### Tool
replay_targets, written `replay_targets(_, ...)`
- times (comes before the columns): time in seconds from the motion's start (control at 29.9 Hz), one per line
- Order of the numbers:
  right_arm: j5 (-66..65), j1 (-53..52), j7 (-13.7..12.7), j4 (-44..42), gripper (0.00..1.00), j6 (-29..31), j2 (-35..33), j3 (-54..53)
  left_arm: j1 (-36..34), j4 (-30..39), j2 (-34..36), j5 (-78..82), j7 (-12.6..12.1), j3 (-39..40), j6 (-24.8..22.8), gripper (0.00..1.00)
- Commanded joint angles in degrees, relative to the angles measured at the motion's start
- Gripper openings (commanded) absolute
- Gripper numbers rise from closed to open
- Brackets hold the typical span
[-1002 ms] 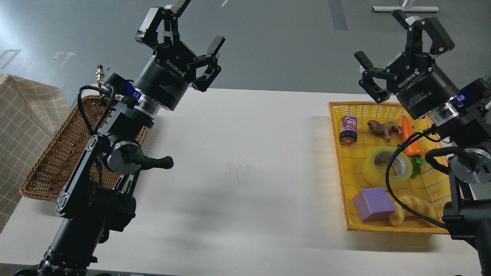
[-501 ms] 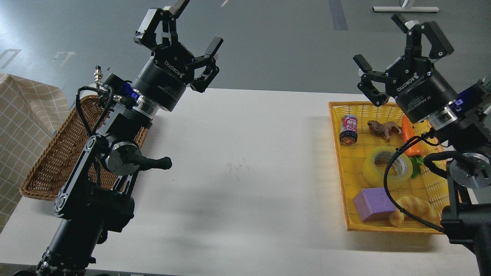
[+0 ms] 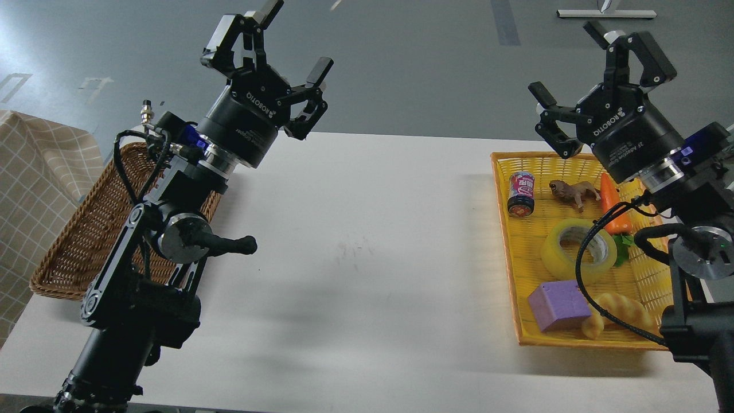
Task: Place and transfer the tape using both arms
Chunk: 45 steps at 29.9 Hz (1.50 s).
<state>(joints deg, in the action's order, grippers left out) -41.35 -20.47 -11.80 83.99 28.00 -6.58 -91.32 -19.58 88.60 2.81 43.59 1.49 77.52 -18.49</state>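
The tape point(image 3: 578, 251), a yellow roll with a whitish core, lies flat in the yellow basket point(image 3: 510, 269) at the right, partly crossed by a black cable. My right gripper point(image 3: 567, 62) is open and empty, raised above the basket's far end, well above the tape. My left gripper point(image 3: 293, 37) is open and empty, raised high over the table's far left, next to the brown wicker basket point(image 3: 80, 241).
In the yellow basket lie a small can point(image 3: 520, 194), a brown toy animal point(image 3: 573, 191), a carrot point(image 3: 611, 203), a purple cube point(image 3: 557, 305) and a croissant point(image 3: 619, 312). The white table point(image 3: 367, 258) spans the space between the baskets. A checked cloth point(image 3: 34, 189) is at the far left.
Both arms shifted only slightly; the right gripper moved a little down. Nothing was taken hold of.
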Motion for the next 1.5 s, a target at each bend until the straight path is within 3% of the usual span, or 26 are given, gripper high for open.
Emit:
replay_targets(0.0,0.0,0.0,-0.1,0.0,1.0,0.0,0.0,0.0,0.1,0.0,0.1,0.1,-0.1,0.0,0.0,0.98)
replay_targets(1.47,-1.2,-0.3,-0.1,0.9,1.0,0.0,-0.3,0.3,0.2,-0.2,0.1,-0.1,-0.2,0.0,-0.2,0.98)
